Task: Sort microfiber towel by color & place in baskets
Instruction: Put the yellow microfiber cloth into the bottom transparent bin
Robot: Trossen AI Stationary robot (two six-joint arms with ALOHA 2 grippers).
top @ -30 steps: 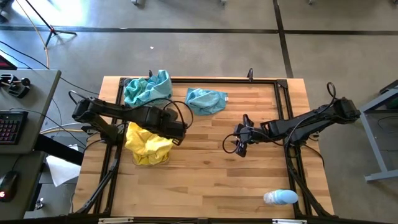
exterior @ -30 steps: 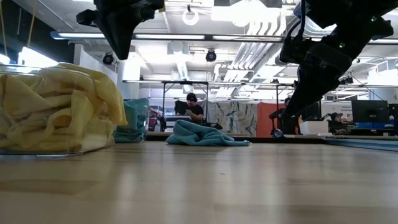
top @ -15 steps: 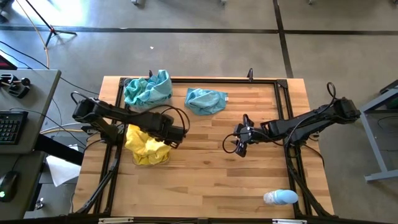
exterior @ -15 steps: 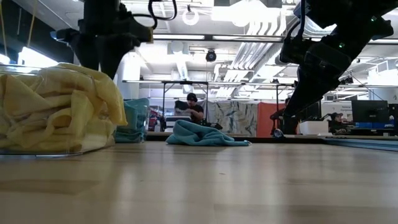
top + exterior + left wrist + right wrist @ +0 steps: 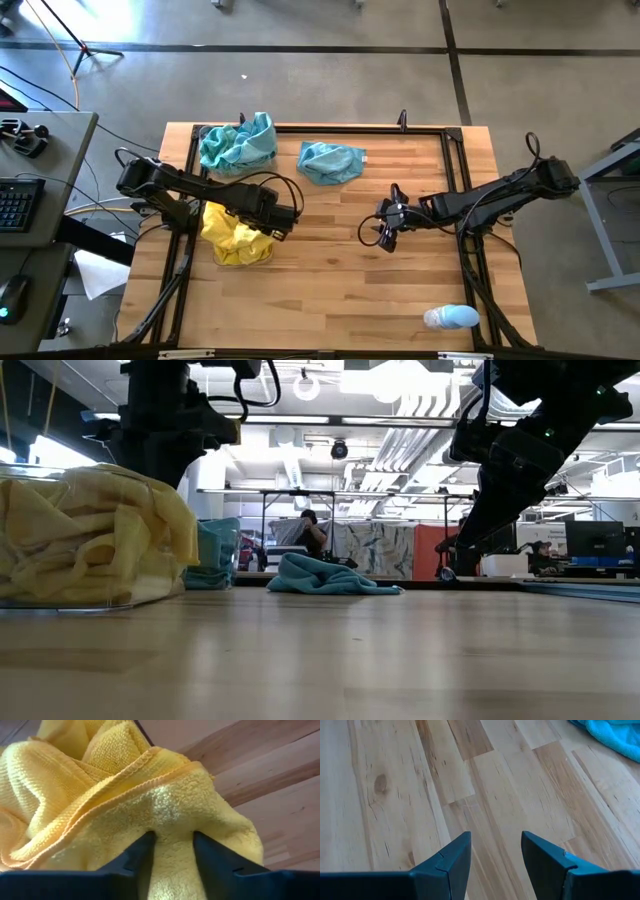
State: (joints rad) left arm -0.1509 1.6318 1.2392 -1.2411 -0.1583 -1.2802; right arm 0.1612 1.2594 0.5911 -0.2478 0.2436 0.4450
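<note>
Yellow microfiber towels (image 5: 238,238) are heaped in a clear basket (image 5: 20,475) at the table's left. My left gripper (image 5: 272,225) points down into the right side of this heap, with yellow cloth between its fingers (image 5: 145,851). Teal towels (image 5: 238,143) fill a second basket at the far left. One loose teal towel (image 5: 332,160) lies crumpled on the table near the far edge. My right gripper (image 5: 386,237) hangs open over bare wood at mid-table, touching nothing. My left gripper comes from above, pointing down, with its two fingers sunk into the top yellow towel near a hemmed edge (image 5: 150,767). A fold of fuzzy cloth (image 5: 172,827) bulges up between the fingers. The towel still rests on the heap in the basket.
A small pale-blue-and-white rounded object (image 5: 452,317) lies near the table's front right corner. Black frame rails (image 5: 455,160) run along the table's sides and far edge. Bare wood (image 5: 330,290) spreads across the middle and near part of the table.
My left gripper has come down from above the basket onto the yellow heap, shifting slightly toward the table's left; its tips now sit in the cloth. The right arm has kept still.
</note>
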